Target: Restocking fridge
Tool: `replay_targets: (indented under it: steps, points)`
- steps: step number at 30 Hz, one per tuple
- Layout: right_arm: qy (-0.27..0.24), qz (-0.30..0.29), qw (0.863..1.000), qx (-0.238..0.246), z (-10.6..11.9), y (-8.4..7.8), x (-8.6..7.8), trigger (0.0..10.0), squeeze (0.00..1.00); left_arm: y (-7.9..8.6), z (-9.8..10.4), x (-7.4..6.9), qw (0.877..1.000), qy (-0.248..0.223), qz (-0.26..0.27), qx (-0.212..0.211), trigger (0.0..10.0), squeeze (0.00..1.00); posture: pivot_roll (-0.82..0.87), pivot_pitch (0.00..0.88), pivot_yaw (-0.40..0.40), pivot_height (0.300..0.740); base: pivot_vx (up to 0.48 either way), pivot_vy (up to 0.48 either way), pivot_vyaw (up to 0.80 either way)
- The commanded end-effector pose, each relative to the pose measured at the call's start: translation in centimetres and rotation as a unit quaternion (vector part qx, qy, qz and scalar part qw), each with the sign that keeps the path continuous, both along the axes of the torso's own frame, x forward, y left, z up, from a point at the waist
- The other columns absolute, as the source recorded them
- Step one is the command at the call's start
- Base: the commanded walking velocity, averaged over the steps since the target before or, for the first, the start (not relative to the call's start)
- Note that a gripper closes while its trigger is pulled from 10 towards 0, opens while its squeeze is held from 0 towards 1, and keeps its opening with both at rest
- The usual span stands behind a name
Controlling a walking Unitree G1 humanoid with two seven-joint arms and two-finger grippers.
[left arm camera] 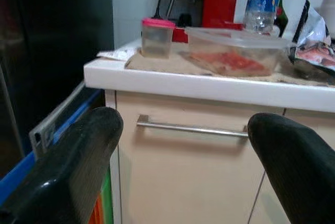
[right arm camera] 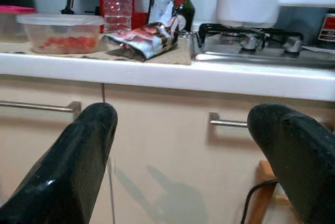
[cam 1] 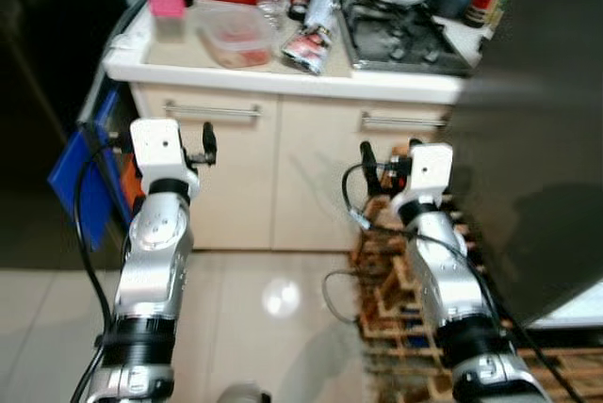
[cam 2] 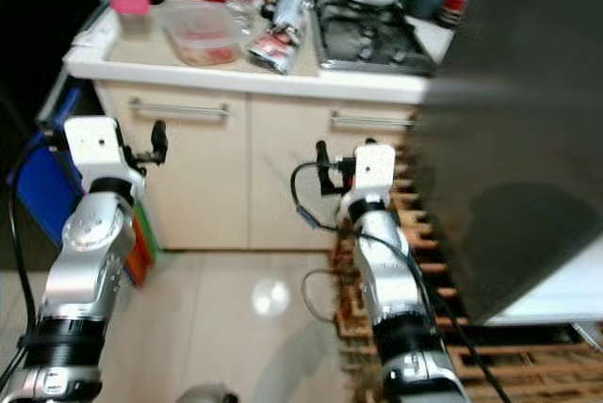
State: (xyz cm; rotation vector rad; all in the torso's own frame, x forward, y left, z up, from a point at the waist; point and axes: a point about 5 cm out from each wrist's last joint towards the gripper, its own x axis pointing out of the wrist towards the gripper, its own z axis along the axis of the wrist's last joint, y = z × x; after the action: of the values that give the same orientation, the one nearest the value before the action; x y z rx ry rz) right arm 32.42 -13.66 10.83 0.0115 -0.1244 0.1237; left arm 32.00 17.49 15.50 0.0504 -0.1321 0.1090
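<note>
Left gripper and right gripper: both spread, empty, before counter bearing tub, packet, bottle.

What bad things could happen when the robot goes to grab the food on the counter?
The foil bag lies near the counter edge, so a bump from the right pincer might knock it to the floor. The lidded tub of red food sits close beside the water bottle, so reaching with the left pincer could tip the bottle. The wooden pallets by the robot's right side might trip it.
</note>
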Motion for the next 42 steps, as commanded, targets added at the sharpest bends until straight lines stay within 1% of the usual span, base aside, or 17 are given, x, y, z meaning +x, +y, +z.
replay_targets:
  steps: [1, 4, 6, 9, 10, 12, 14, 15, 18, 21, 22, 25, 28, 34, 35, 42]
  points:
    - [0.009, -0.011, 1.000, 0.000, -0.5, -0.7, -0.2, 10.0, 0.00, -0.4, 0.2, 0.0, 1.000, -0.003, -0.006, 0.009, 10.0, 0.00, 0.10, 0.000, -0.061, 0.740, 0.000, 0.000, 0.00]
    - [0.004, -0.014, 1.000, 0.000, -0.4, -0.6, -0.2, 10.0, 0.00, -0.5, 0.2, 0.1, 1.000, -0.002, -0.009, 0.015, 10.0, 0.00, 0.10, 0.000, -0.060, 0.740, 0.000, 0.000, 0.00]
    - [-0.020, -0.025, 0.999, -0.001, 0.5, -0.7, -0.1, 10.0, 0.00, -0.5, 0.5, 0.2, 1.000, -0.012, -0.013, 0.019, 10.0, 0.00, 0.10, 0.000, -0.059, 0.740, 0.000, 0.000, 0.00]
    - [-0.052, -0.047, 0.998, -0.006, 2.1, -1.2, 0.4, 10.0, 0.00, -0.6, 1.0, 0.3, 0.998, -0.028, -0.028, 0.043, 10.0, 0.00, 0.09, 0.000, -0.059, 0.740, 0.000, 0.000, 0.00]
    - [-0.052, -0.047, 0.998, -0.006, 2.1, -1.2, 0.4, 10.0, 0.00, -0.6, 1.0, 0.3, 0.998, -0.028, -0.028, 0.043, 10.0, 0.00, 0.09, 0.000, -0.059, 0.740, 0.000, 0.000, 0.00]
    - [-0.058, -0.062, 0.996, -0.005, 2.7, -1.7, 0.6, 10.0, 0.00, -0.7, 1.0, 0.5, 0.998, -0.021, -0.039, 0.046, 10.0, 0.00, 0.09, 0.000, -0.058, 0.740, 0.000, 0.000, 0.00]
    - [-0.056, -0.077, 0.995, -0.004, 2.8, -2.1, 0.7, 10.0, 0.00, -1.1, 0.6, 0.7, 0.997, -0.005, -0.054, 0.054, 10.0, 0.00, 0.09, 0.000, -0.058, 0.740, 0.000, 0.000, 0.00]
    - [-0.056, -0.080, 0.995, -0.003, 2.8, -2.2, 0.7, 10.0, 0.00, -1.5, 0.6, 0.7, 0.996, -0.002, -0.076, 0.057, 10.0, 0.00, 0.09, 0.000, -0.056, 0.740, 0.000, 0.000, 0.00]
    - [-0.088, -0.063, 0.994, -0.013, 4.0, -1.6, 0.7, 10.0, 0.00, -1.8, 1.4, 0.5, 0.995, -0.031, -0.084, 0.050, 10.0, 0.00, 0.08, 0.000, -0.056, 0.740, 0.157, 0.000, 0.00]
    - [-0.112, -0.044, 0.992, -0.022, 5.0, -0.9, 0.6, 10.0, 0.00, -2.1, 2.0, 0.5, 0.995, -0.045, -0.081, 0.033, 10.0, 0.00, 0.08, 0.000, -0.063, 0.740, 0.436, 0.100, 0.00]
    - [-0.112, -0.044, 0.992, -0.022, 5.0, -0.9, 0.6, 10.0, 0.00, -2.1, 2.0, 0.5, 0.995, -0.045, -0.081, 0.033, 10.0, 0.00, 0.08, 0.000, -0.063, 0.740, 0.375, 0.300, 0.00]
    - [-0.088, -0.043, 0.995, -0.019, 3.9, -0.9, 0.6, 10.0, 0.00, -2.4, 2.1, 0.6, 0.995, -0.048, -0.084, 0.033, 10.0, 0.00, 0.09, 0.000, -0.072, 0.740, 0.375, 0.299, 0.00]
    - [-0.079, -0.041, 0.996, -0.020, 3.4, -0.8, 0.5, 10.0, 0.00, -2.1, 2.1, 0.6, 0.996, -0.045, -0.074, 0.029, 10.0, 0.00, 0.09, 0.000, -0.071, 0.740, 0.390, 0.281, 0.00]
    - [-0.071, -0.043, 0.996, -0.017, 3.1, -0.9, 0.6, 10.0, 0.00, -1.8, 1.7, 0.7, 0.996, -0.028, -0.068, 0.048, 10.0, 0.00, 0.10, 0.000, -0.075, 0.740, 0.426, 0.128, 0.00]
    - [-0.071, -0.038, 0.997, -0.017, 3.2, -0.6, 0.7, 10.0, 0.00, -1.8, 1.7, 0.9, 0.996, -0.024, -0.064, 0.051, 10.0, 0.00, 0.11, 0.000, -0.077, 0.740, 0.446, 0.000, 0.00]
    - [-0.072, -0.035, 0.997, -0.013, 3.3, -0.2, 1.0, 10.0, 0.00, -1.5, 2.4, 1.2, 0.996, -0.031, -0.059, 0.055, 10.0, 0.00, 0.11, 0.000, -0.070, 0.740, 0.455, 0.000, 0.00]
